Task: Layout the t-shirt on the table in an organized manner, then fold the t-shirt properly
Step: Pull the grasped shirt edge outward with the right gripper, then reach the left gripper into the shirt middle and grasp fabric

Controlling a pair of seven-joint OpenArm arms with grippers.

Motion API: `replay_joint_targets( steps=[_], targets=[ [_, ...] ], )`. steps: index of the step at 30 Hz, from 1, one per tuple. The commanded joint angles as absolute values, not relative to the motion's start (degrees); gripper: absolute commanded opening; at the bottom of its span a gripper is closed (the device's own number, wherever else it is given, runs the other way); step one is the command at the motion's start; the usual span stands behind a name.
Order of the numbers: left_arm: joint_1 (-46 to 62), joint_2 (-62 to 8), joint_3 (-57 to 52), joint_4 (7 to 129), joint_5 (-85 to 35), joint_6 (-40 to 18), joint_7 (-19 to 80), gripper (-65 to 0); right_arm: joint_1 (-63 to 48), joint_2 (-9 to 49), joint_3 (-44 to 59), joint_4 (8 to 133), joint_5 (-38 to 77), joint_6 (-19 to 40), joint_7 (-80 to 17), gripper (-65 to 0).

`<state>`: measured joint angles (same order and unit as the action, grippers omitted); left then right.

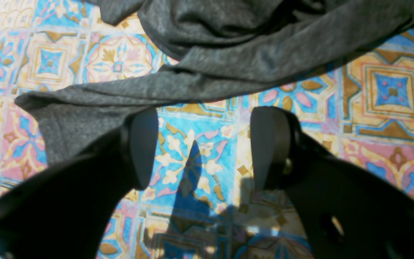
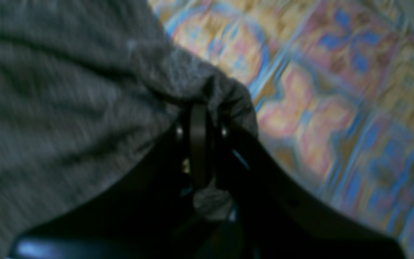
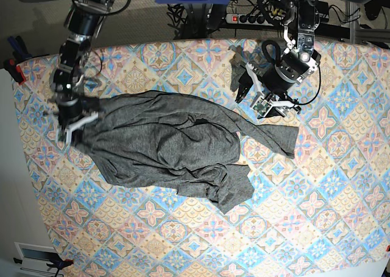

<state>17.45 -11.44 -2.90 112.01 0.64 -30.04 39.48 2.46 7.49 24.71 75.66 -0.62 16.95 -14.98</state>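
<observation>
I am holding the shirt (image 3: 164, 146) with my right hand (image 2: 198, 108): its fingers are pressed together on a bunched edge of the grey cloth, and a small bit of cloth is showing between them in the right wrist view. My left hand (image 1: 203, 144) is standing apart, with nothing between the fingers; it is hovering over the bare tabletop (image 1: 390, 90), just beside a long strip of the shirt that is running across in front of it.

The shirt is lying near the middle of the tabletop, a little toward my right side. It is still a crumpled heap, with deep wrinkles, one part reaching out toward my left hand and a corner hanging down at the front. I am judging that the laying out is only beginning: the cloth is not flat and the sleeves are not spread. The spreading is left, and then all the folding.
</observation>
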Motion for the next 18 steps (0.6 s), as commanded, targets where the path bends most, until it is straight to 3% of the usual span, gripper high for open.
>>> replay_joint_targets(
  steps=[1,5,13,18],
  targets=[
    [17.19,-11.56,-2.86,112.84,0.13,-29.85,38.29,-25.7,4.26,8.13,24.84,76.79,0.04,17.10,-13.05,-64.9],
    [17.19,-11.56,-2.77,112.84,0.13,-29.85,38.29,-25.7,4.70,8.13,24.66,76.79,0.04,17.10,-13.05,-63.4],
    [13.93,-11.65,1.36,112.84,0.22,-32.66,38.29,-25.7,4.53,8.13,24.84,76.88,0.13,17.36,-12.79,-38.1],
    [9.63,-13.76,11.30,111.96,9.71,-32.66,38.29,-25.7,3.21,8.04,25.19,79.16,0.48,17.36,-13.05,-30.3]
  ],
)
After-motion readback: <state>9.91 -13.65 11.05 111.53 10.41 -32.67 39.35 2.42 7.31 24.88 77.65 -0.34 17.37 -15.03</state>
